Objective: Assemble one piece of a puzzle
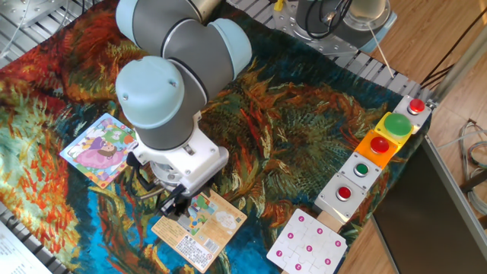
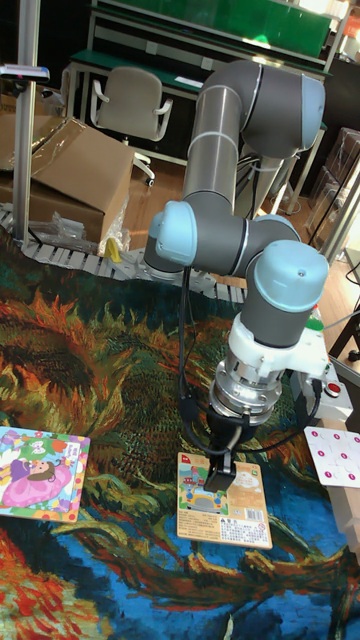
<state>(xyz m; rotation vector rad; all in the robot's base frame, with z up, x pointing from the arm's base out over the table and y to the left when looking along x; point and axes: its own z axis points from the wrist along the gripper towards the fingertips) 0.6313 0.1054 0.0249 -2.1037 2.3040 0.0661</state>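
Counter under painted cloth (image 1: 304, 129) | gripper (image 2: 222, 470) poised low over tan card (image 2: 222, 500), probably to lift a piece; jaws' state cannot be told | puzzle (image 1: 99, 148) lies flat at left, apart, looking complete

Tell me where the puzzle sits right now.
The puzzle lies flat on the patterned cloth at the fixed view's left side, left of the end effector and apart from the tan card.
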